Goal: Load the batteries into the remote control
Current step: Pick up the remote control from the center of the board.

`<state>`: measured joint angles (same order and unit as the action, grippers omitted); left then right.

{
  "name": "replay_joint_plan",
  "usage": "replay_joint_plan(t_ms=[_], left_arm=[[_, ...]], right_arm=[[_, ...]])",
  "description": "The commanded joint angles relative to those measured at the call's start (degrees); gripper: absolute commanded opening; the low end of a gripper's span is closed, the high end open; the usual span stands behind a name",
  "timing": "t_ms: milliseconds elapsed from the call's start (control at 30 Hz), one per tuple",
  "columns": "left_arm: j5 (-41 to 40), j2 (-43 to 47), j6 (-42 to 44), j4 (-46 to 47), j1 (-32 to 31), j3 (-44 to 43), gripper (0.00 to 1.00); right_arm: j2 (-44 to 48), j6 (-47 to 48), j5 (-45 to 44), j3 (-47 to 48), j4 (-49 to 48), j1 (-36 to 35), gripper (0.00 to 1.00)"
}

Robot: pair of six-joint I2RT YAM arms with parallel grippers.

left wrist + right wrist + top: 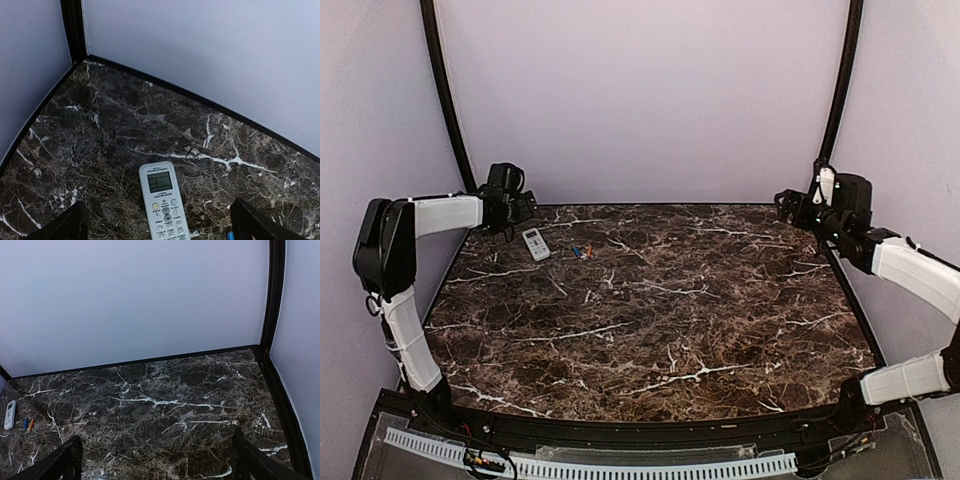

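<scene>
The white remote control (535, 243) lies face up on the marble table (660, 320) near its far left corner, screen end toward the back wall. Just right of it lie the two batteries, one bluish (576, 251) and one orange-red (588, 249), side by side and apart from the remote. My left gripper (520, 215) hovers open just left of and above the remote. In the left wrist view the remote (163, 200) sits between the wide-spread fingers (65, 227), untouched. My right gripper (788, 205) is open at the far right, holding nothing.
Pale walls close in the table at the back and sides, with black posts (445, 100) in the far corners. The right wrist view takes in the remote (9, 414) and both batteries (28, 424) far off at the left edge.
</scene>
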<state>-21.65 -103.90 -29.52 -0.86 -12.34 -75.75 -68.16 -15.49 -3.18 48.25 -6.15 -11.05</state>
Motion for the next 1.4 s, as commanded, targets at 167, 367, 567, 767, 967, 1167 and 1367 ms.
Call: replay_joint_plan(t_ms=[167,367,567,767,967,1167,1367], left_arm=[[0.72,-16.95,-6.17,-19.07,-0.97,-16.62,0.99],[-1.1,-25.57,-7.55,-26.57,-1.01,-24.99,0.99],[1.08,-28.94,-7.58,-26.84,-1.02,-26.16,0.97],[3.23,-30.1,-6.02,-26.79,-0.93,-27.5,0.8],[6.58,-29.92,-8.62,-27.99,-0.93,-27.0,0.39],[9.95,-21.56,-9.05,-21.23,-1.02,-18.82,0.01],[13.58,-5.32,-4.94,-2.61,-2.7,-4.93,0.0]], right_arm=[[-3.7,-3.6,-3.23,1.42,7.19,-5.84,0.99],[-6.07,-4.18,-3.05,1.91,6.67,-7.72,0.99],[-7.53,-4.38,-3.05,2.65,7.09,-8.18,0.99],[-7.39,-4.53,-3.15,2.81,7.35,-8.29,0.99],[-6.27,-4.34,-3.3,2.85,7.84,-8.35,0.99],[-4.39,-3.4,-2.5,4.65,10.06,-8.46,0.99],[-0.85,-1.58,4.64,6.88,10.79,-8.83,0.99]])
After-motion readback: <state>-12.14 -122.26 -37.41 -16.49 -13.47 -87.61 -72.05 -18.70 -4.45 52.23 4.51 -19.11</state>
